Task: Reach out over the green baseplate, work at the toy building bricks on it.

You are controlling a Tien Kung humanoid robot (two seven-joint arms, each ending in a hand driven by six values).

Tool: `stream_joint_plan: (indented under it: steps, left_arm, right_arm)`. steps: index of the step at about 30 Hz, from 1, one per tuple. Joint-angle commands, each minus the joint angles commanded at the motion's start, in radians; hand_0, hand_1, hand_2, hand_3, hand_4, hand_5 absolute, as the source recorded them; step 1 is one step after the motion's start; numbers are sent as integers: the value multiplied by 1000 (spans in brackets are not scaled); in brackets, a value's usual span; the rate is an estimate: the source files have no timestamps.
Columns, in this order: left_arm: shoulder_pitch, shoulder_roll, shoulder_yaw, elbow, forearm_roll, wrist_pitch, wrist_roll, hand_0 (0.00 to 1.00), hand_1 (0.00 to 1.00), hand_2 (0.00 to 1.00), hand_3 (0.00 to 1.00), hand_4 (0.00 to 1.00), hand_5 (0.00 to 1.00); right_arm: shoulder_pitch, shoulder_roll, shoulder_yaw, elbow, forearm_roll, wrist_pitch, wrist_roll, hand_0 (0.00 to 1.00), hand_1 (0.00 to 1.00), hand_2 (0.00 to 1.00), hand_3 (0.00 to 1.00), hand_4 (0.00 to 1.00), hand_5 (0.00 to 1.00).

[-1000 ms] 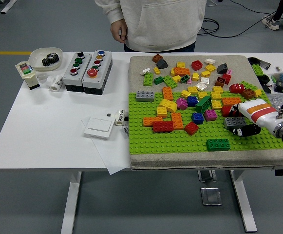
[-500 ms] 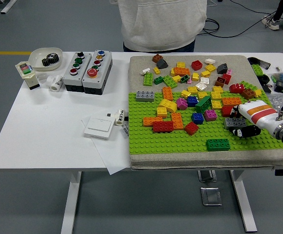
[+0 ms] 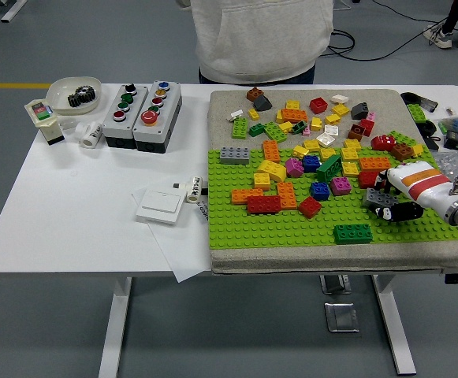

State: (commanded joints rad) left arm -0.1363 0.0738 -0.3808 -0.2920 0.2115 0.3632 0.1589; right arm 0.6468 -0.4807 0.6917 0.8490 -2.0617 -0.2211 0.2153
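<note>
In the head view, you see small labels on the two white cylinders (image 3: 195, 187) near the wall switch plate (image 3: 160, 206), but the writing is too small to read. The white table (image 3: 71, 213) stands on a grey floor, and a yellow line runs across the floor at the far left. The green baseplate (image 3: 292, 228) lies on a grey mat (image 3: 307, 257) at the right half of the table, and most toy bricks (image 3: 307, 161) sit on its far part and on the mat behind it. Your right hand (image 3: 398, 201) comes in from the right edge, and its fingers are curled around a grey brick (image 3: 381, 197) above the baseplate's right side. A dark green brick (image 3: 352, 233) stands alone near the front edge, just left of the hand. The near strip of the baseplate is bare, and the table's left near part also gives open room. A person in a light hoodie (image 3: 260, 35) stands at the far side.
</note>
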Motion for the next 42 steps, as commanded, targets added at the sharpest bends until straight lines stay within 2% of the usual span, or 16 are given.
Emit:
stream_joint_plan:
  steps: [15,19,24,29,33,37,42]
  left_arm:
    - [-3,0,9,1,-18,-1,-7,605,696,661,551,562,622]
    - [-3,0,10,1,-17,-2,-7,606,695,661,550,563,624]
    - [-2,0,11,2,-19,-2,-8,606,695,661,550,563,624]
    - [-1,1,11,2,-19,-3,-9,606,695,660,550,562,622]
    - [-2,1,15,3,-27,-4,-13,606,695,660,550,563,622]
    - [-2,2,16,3,-29,-4,-13,606,695,661,550,563,623]
    - [-2,2,16,3,-29,-5,-13,606,695,661,550,563,623]
  right_arm:
    - [-13,-25,8,49,8,-1,0,407,407,463,481,678,447]
    - [-27,-35,12,87,0,0,-2,406,407,464,482,669,448]
    - [-47,-72,5,178,-16,2,-13,406,407,464,482,669,448]
    - [-70,-115,-8,306,-50,10,-29,406,407,465,484,670,444]
    - [-86,-146,-19,372,-76,17,-37,399,407,465,484,671,444]
    - [-90,-167,-39,416,-102,23,-43,396,408,465,486,672,441]
    - [-91,-172,-60,439,-121,27,-49,396,408,465,486,672,441]
